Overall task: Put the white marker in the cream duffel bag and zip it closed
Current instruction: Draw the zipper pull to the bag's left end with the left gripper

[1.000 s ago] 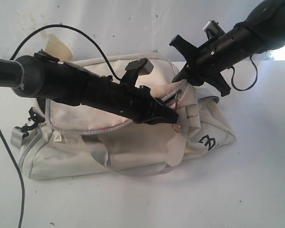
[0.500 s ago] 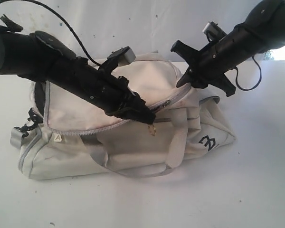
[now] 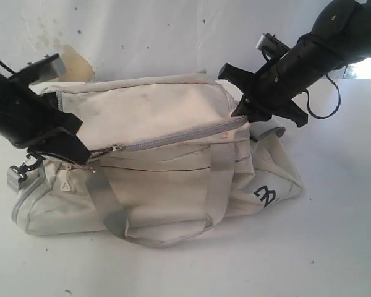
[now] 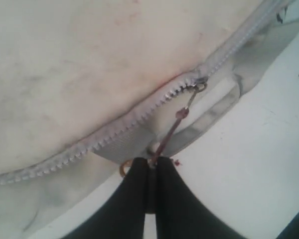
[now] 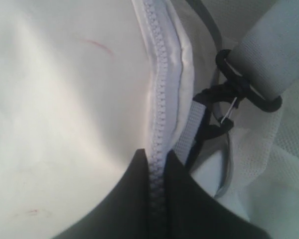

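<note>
Robot lab bench: plain white tabletop [image 3: 334,247]

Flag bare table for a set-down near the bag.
Bare table along the near side of the cream duffel bag, and off its logo end. Crowded at both zipper ends, where the left gripper and right gripper clamp it.

Both are clamped shut: left end effector [image 3: 81,156] held low, right end effector [image 3: 240,109] angled downward.

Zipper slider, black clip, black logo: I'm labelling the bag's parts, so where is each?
zipper slider [image 4: 199,83], left wrist view, on its metal body where the teeth meet.
black clip [image 5: 234,88], right wrist view, on its hook body.
black logo [image 3: 267,197], exterior view, on the printed mark.
</note>
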